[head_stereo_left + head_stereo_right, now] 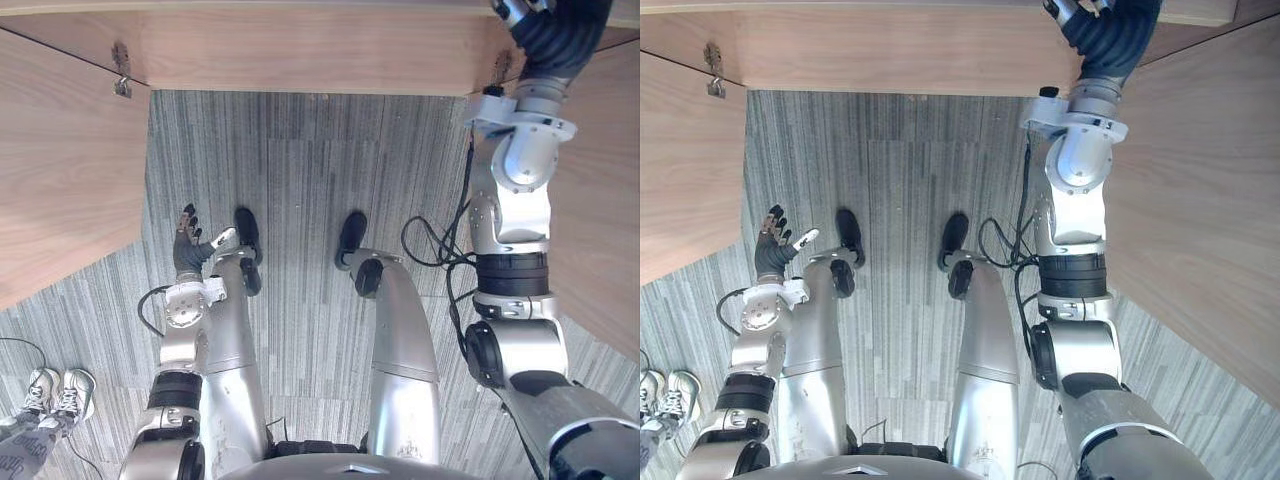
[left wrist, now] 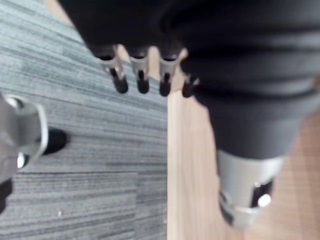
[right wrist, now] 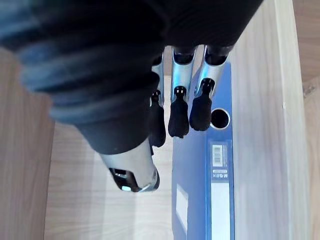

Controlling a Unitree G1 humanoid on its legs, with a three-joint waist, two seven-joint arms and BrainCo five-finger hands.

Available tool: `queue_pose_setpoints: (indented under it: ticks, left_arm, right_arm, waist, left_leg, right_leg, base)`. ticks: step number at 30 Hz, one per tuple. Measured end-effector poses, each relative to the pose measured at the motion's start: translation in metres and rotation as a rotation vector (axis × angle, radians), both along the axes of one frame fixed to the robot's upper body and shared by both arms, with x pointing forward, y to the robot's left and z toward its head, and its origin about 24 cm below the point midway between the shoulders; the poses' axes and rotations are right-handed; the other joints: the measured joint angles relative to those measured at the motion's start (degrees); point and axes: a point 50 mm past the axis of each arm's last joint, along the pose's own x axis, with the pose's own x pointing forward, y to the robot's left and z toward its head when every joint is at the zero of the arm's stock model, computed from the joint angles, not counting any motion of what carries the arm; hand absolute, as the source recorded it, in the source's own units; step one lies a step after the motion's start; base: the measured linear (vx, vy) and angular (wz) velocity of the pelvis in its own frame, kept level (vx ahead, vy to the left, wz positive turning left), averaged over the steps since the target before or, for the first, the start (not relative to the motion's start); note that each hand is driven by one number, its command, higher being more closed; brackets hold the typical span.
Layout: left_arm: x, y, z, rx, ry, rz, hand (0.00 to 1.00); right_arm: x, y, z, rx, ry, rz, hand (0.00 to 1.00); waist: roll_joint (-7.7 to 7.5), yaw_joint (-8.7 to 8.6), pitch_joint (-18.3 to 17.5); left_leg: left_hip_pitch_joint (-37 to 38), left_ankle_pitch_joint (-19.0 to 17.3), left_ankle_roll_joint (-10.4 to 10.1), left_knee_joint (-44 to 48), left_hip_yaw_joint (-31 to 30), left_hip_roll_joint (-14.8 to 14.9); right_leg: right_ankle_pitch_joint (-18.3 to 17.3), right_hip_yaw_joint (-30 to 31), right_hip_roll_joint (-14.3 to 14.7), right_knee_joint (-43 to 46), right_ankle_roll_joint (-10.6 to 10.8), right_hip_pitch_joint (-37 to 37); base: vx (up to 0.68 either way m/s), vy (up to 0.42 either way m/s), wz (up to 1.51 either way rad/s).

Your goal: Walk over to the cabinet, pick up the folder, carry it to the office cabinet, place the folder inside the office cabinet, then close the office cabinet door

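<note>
My right hand point(image 3: 179, 85) reaches into the office cabinet point(image 3: 262, 125), fingers partly curled, tips over the spine of the blue folder point(image 3: 220, 195) standing against its inner wall, while my left hand point(image 1: 188, 248) hangs low, fingers relaxed, above the carpet point(image 1: 300, 170).

Blue folder point(image 3: 192, 165), pale wood-grain cabinet point(image 1: 300, 50), grey streaked carpet point(image 1: 300, 180).

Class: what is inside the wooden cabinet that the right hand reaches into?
A blue folder sits beside the cabinet wall. The right hand covers part of it; contact cannot be told.
</note>
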Motion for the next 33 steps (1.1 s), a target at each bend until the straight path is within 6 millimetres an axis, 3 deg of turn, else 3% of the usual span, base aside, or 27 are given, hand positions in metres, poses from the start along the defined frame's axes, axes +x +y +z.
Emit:
queue_pose_setpoints:
  ticks: [8, 12, 17, 24, 33]
  left_arm:
    - [0.0, -0.003, -0.001, 0.003, 0.004, -0.007, 0.0]
    - [0.0, -0.002, -0.002, -0.007, 0.007, 0.006, 0.0]
    - [-0.001, -0.005, -0.009, -0.014, 0.029, 0.002, 0.0]
    - [-0.002, 0.0, -0.009, -0.031, 0.021, 0.009, 0.0]
    - [-0.002, 0.002, -0.008, -0.04, 0.012, 0.015, 0.0]
  right_arm:
    - [0.017, 0.03, 0.012, -0.094, 0.041, 0.058, 1.0]
    - [0.022, 0.034, 0.021, -0.119, 0.055, 0.052, 1.0]
    - [0.035, 0.034, 0.025, -0.176, 0.118, 0.024, 1.0]
    - [0.039, 0.032, 0.051, -0.283, 0.121, -0.025, 1.0]
    - [0.035, 0.019, 0.085, -0.246, 0.095, -0.035, 1.0]
  waist:
    - [0.0, 0.38, 0.0]
    - [0.0, 0.64, 0.0]
    - [0.0, 1.0, 0.0]
    - [0.0, 0.96, 0.0]
    - [-0.01, 0.88, 0.0]
  left_leg:
    - [-1.1, 0.0, -0.1, 0.6, -0.3, 0.0]
    - [-2.3, 0.5, -0.3, 0.3, -0.3, -0.1]
    - [-2.5, 0.9, -0.5, -0.7, -0.6, -0.4]
    - [-3.2, 2.3, -0.6, -3.0, -1.6, -1.3]
    - [-3.8, 4.2, -0.8, -6.1, -1.8, -2.1]
  right_leg:
    - [-0.4, -0.1, -0.2, 0.9, -0.1, -1.0]
    - [-0.3, -0.3, -0.4, 1.0, -0.2, -2.3]
    - [-0.1, -0.7, -0.6, 0.6, -0.5, -2.3]
    - [-0.1, -2.1, -1.3, -0.6, -0.6, -2.4]
    - [0.5, -3.0, -1.9, -2.3, -1.0, -3.2]
  base:
    - [0.0, 0.0, 0.0]
    - [0.0, 0.004, 0.04]
    - [0.01, 0.006, 0.06]
    - [0.01, 0.007, 0.1]
    - [0.01, -0.002, 0.07]
